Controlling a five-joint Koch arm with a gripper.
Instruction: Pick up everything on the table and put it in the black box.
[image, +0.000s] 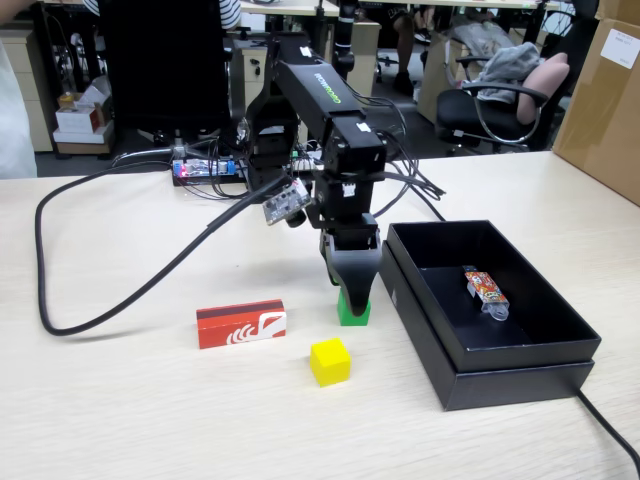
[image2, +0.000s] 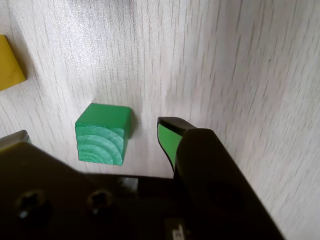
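Green cube (image2: 102, 134) sits on the counter (image: 140, 420) between the two fingers (image2: 169, 137), which stand spread apart and hold nothing; in the wrist view there is bare wood between the cube and the green-lined finger to its right, and only the grey corner of the other finger shows at the left edge. In the fixed view the gripper (image: 354, 305) points straight down over the cube, low to the counter. My reading is that the grasp is lined up but not yet made.

None of the three task items is in the black box (image: 560, 375) so far. The yellow cube (image: 330, 361) rests on the counter just in front of the fingers and a little to their left in the fixed view, and the red block (image: 241, 323) lies farther to their left, well apart from them. The box stands just to the right of the fingers, and the only thing in it is a small patterned tube (image: 484, 290). So all three picks and drops look to be left.

Only the wrist view shows the gap on each side of the green cube. Only the fixed view shows the box, the red block and the arm; the wrist view catches just a corner of the yellow cube
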